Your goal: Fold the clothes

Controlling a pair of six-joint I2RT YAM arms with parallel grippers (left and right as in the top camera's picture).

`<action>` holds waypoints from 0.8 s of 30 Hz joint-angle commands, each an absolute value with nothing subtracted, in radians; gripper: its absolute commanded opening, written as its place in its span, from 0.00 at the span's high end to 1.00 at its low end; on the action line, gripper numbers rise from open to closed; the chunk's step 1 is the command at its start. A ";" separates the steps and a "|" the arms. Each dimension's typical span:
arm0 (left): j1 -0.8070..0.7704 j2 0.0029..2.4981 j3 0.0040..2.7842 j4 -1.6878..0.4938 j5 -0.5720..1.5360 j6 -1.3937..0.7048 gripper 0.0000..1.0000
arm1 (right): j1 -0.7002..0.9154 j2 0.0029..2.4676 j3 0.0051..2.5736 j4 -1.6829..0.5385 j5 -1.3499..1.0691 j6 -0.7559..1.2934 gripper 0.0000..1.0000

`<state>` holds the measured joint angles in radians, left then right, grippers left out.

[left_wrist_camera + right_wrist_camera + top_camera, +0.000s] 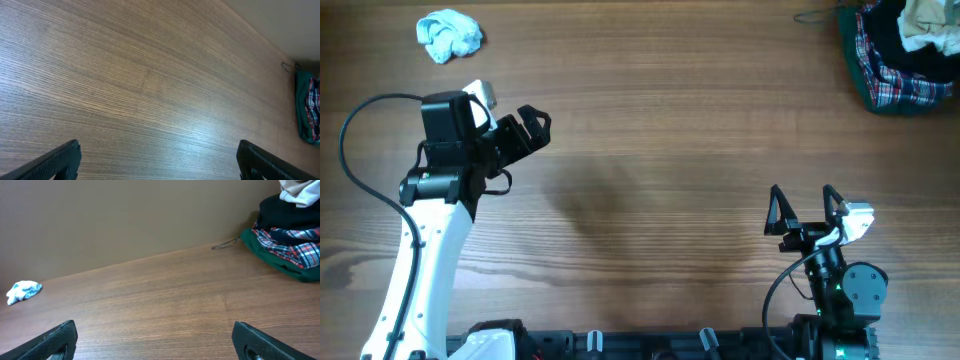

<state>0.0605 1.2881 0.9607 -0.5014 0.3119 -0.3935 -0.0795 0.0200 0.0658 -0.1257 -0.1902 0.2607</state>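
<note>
The clothes (pixel 926 24), a cream-white garment, lie crumpled on top of a pile in the far right corner of the table; in the right wrist view only their lower edge (pixel 299 191) shows at the top right. My left gripper (pixel 536 122) hovers over the left part of the table, far from them, open with bare wood between its fingers (pixel 159 148). Near the front edge on the right, my right gripper (pixel 803 196) points toward the back wall, open and holding nothing (pixel 154 328).
Under the clothes lie dark fabric and a red-green-blue plaid fabric (pixel 888 82) (pixel 295 247), whose green edge (pixel 305 112) shows in the left wrist view. A small light-blue cloth wad (pixel 448 34) (pixel 22 291) sits far left. A thin wire hook (pixel 815 15) lies beside the pile.
</note>
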 commanded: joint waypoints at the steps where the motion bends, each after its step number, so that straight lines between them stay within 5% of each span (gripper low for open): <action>1: 0.063 1.260 0.964 -0.499 0.306 -0.370 0.00 | -0.076 0.009 0.060 -0.120 -0.192 0.269 0.00; 6: 0.064 1.167 0.833 -0.479 0.273 -0.370 0.00 | -0.076 0.009 0.060 -0.120 -0.192 0.269 0.00; 14: 0.061 0.739 0.296 0.025 0.307 -0.373 0.00 | -0.076 0.009 0.060 -0.120 -0.192 0.269 0.00; 24: 0.002 0.431 0.188 0.054 0.314 -0.341 0.00 | -0.076 0.009 0.060 -0.120 -0.192 0.269 0.00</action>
<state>0.0284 0.4927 0.2386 0.0284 0.3019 -0.3637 -0.0792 0.0193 0.0658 -0.1253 -0.1898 0.2607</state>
